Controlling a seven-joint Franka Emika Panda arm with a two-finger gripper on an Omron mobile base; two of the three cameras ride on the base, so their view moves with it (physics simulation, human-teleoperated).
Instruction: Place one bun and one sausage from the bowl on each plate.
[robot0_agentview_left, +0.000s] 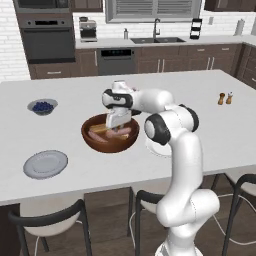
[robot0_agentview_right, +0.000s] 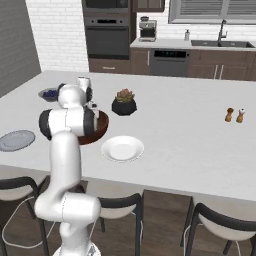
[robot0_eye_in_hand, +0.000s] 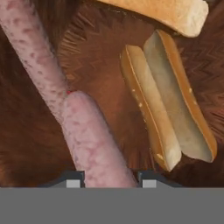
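Fingers (robot0_eye_in_hand: 108, 179): I see them narrow, closed on the near sausage (robot0_eye_in_hand: 94, 144), smooth, pink, speckled, round-ended
Bowl (robot0_agentview_left: 95, 140): deep, reddish-brown wood with grain, on the white tabletop (robot0_agentview_left: 210, 130)
Other sausage (robot0_eye_in_hand: 33, 48): touching the held one
Buns: one split (robot0_eye_in_hand: 168, 100), one golden-tan (robot0_eye_in_hand: 170, 13), both in the bowl
Plates: glossy white (robot0_agentview_right: 122, 148), grey-blue (robot0_agentview_left: 45, 164), both round and shallow
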